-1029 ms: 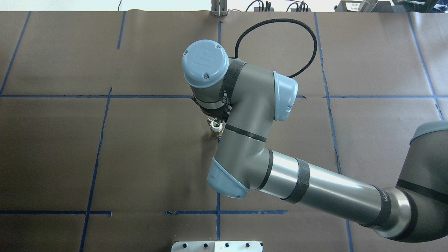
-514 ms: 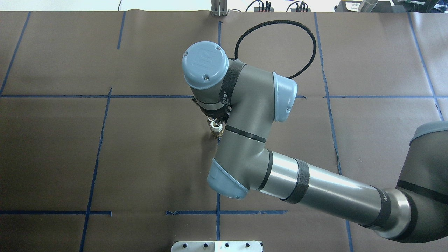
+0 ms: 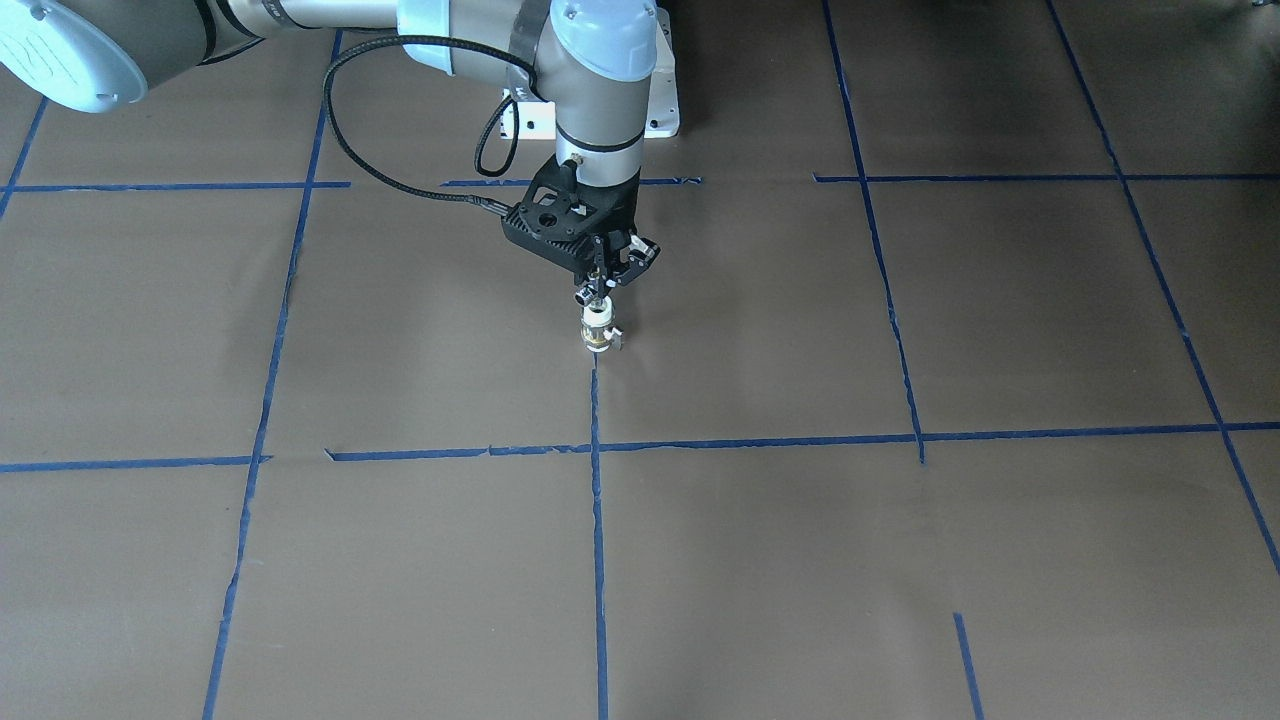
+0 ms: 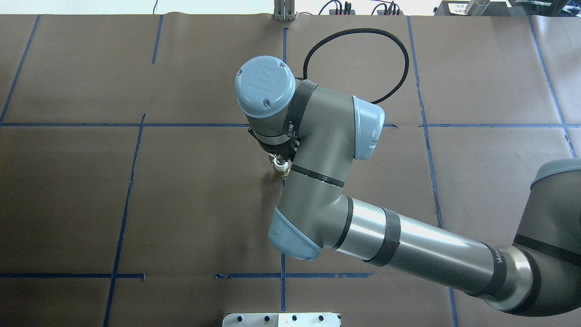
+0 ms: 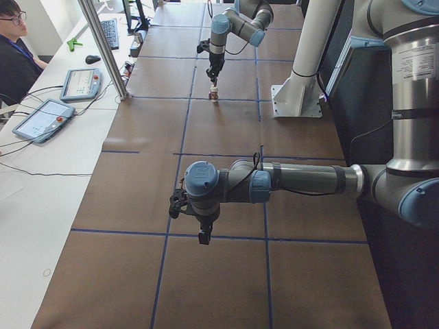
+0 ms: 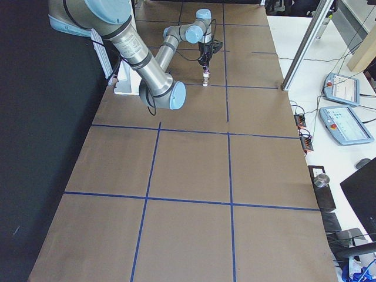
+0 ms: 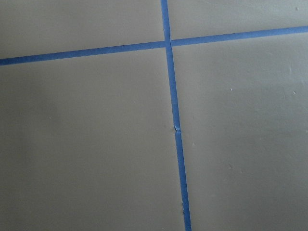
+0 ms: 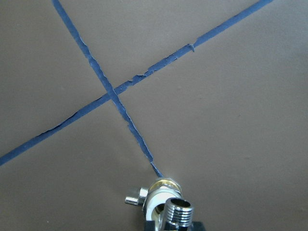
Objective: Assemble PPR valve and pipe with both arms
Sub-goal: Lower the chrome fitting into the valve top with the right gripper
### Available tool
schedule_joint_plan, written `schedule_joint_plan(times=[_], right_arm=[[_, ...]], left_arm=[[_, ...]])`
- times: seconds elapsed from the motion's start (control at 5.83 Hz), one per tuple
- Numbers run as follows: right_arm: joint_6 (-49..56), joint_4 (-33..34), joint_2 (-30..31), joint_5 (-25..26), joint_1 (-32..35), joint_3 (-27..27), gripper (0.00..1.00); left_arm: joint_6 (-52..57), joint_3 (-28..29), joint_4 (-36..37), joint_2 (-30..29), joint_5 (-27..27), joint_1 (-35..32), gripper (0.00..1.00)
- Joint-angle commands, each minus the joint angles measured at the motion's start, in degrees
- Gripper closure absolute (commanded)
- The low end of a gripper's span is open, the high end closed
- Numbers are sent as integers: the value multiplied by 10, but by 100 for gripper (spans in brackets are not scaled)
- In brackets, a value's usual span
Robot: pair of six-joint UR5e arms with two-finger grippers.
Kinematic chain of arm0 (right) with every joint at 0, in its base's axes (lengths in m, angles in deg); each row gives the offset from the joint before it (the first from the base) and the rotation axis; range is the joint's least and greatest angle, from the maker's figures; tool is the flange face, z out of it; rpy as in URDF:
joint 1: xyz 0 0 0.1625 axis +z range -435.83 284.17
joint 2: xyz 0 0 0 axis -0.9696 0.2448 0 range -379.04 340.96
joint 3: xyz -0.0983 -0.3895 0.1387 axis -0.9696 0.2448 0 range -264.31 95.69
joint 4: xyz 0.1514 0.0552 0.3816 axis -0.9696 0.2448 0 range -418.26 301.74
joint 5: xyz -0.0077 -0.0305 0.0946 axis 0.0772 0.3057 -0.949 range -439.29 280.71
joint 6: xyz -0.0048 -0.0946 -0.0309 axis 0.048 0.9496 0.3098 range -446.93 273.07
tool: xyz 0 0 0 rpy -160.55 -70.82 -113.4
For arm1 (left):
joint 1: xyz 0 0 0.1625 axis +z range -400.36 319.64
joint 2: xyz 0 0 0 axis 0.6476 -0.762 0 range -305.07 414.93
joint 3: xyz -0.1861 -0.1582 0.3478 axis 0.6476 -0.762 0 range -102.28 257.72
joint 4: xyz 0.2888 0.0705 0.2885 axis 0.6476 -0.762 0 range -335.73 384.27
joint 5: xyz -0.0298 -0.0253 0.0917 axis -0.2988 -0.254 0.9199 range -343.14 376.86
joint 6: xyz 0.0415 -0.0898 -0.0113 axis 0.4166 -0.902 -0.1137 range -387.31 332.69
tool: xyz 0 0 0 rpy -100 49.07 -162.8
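Observation:
My right gripper (image 3: 597,292) points straight down at the table's middle and is shut on the pipe (image 8: 178,214), a small chrome fitting with a threaded end. The pipe sits on top of the PPR valve (image 3: 598,335), which stands upright on the brown paper by a blue tape line. The valve's white collar, brass body and side tab show in the right wrist view (image 8: 159,191) and in the overhead view (image 4: 280,170). My left gripper (image 5: 203,238) hangs over bare table far from the valve. I cannot tell if it is open or shut.
A black cable (image 4: 363,32) loops behind the right wrist. The white robot base plate (image 4: 281,319) is at the near edge. Blue tape lines (image 7: 173,120) grid the brown paper. A metal post (image 5: 103,48), tablets (image 5: 41,118) and an operator (image 5: 14,41) are at the far side.
The right wrist has moved a little with the pipe in its grip. The valve stays in the same spot on the table.

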Motion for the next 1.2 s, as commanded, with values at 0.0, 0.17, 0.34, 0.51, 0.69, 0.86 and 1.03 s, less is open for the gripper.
schedule_joint_plan(times=[0.0,0.17,0.34,0.51,0.69,0.86,1.03], right_arm=[[-1,0,1,0,-4,1,100],[-1,1,1,0,-5,1,100],[0,0,2,0,-5,2,100],[1,-1,1,1,-4,9,100],[7,-2,1,1,-3,11,100],[7,-2,1,1,-3,12,100],[8,-2,2,1,-3,12,100]], left_arm=[[0,0,0,0,0,0,0],[0,0,1,0,0,0,0],[0,0,1,0,0,0,0],[0,0,0,0,0,0,0],[0,0,0,0,0,0,0],[0,-1,0,0,0,0,0],[0,-1,1,-1,0,0,0]])
